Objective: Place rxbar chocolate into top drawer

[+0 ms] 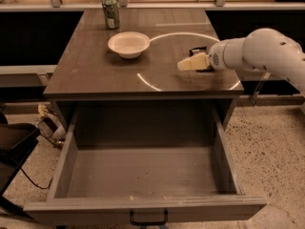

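Note:
The top drawer point(143, 173) stands pulled wide open below the table, its grey floor bare and its black handle point(148, 218) at the front. My gripper point(189, 63) reaches in from the right, low over the right side of the tabletop point(95, 75). A small dark thing that looks like the rxbar chocolate point(198, 50) shows just behind the gripper, mostly hidden by it. I cannot tell whether it is held or lying on the table.
A white bowl point(128, 43) sits on the table left of the gripper. A green can point(111, 12) stands at the back left. A black chair point(14, 151) and cables are on the floor to the left of the drawer.

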